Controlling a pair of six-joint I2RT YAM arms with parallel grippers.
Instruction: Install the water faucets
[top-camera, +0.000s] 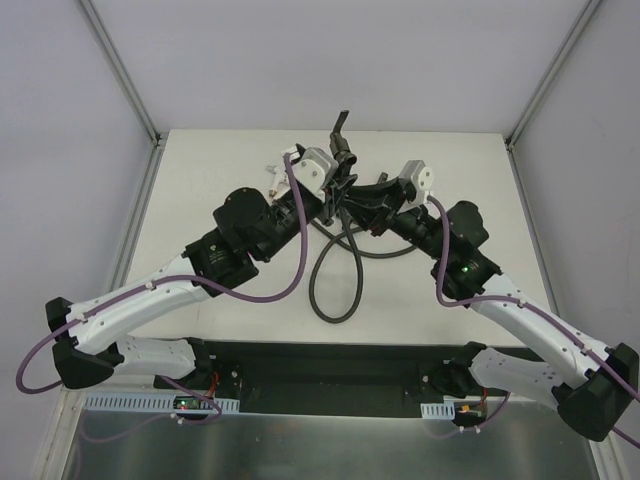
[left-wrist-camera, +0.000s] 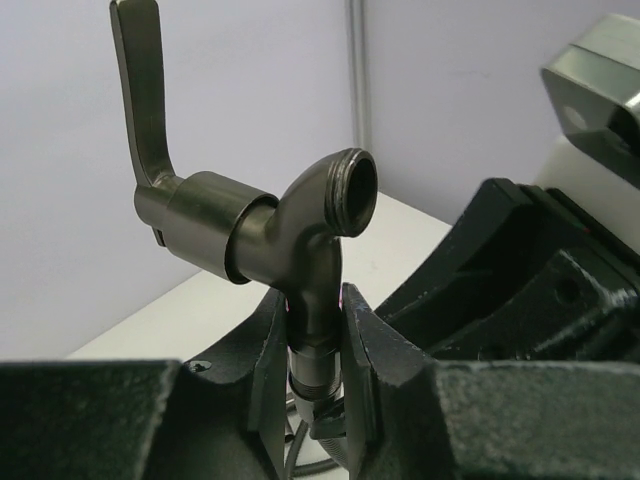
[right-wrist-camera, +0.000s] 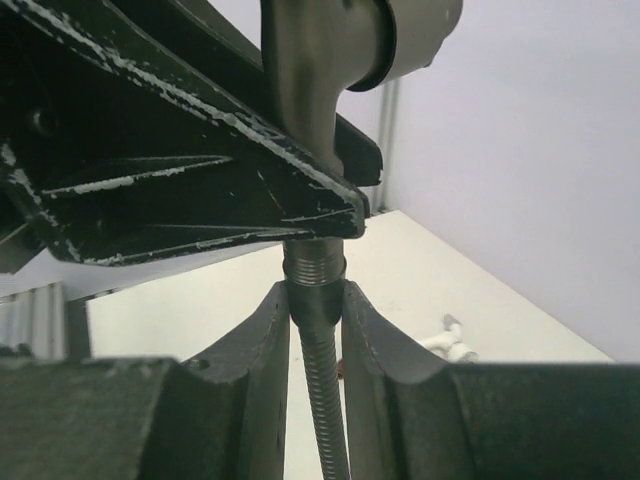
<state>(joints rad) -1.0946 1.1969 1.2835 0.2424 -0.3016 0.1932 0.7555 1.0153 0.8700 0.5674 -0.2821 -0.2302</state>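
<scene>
Metal faucet, dull grey-brown, held off the table at the far centre, where both arms meet. It stands upright: lever handle pointing up on its left side in the left wrist view, open threaded mouth facing the camera, stem pointing down. Left gripper is clamped on that stem, one finger pressed against each side and no gap showing. Right gripper sits directly beneath and is clamped on the ribbed metal end of the hose, just under the left gripper's scuffed fingers. Hose end and faucet stem are in one vertical line. The meeting point is hidden behind the left fingers, so cannot tell whether the threads are engaged or only touching. From the right gripper the hose drops between the fingers, then runs toward the near side and lies in a loose loop on the table's centre, between the two forearms. In the top view the faucet's lever shows past the wrists on the far side, near the back edge of the table. A small white plastic part lies on the tabletop, apart from both grippers; too small to make out its form. Purple cables run along both arms.
</scene>
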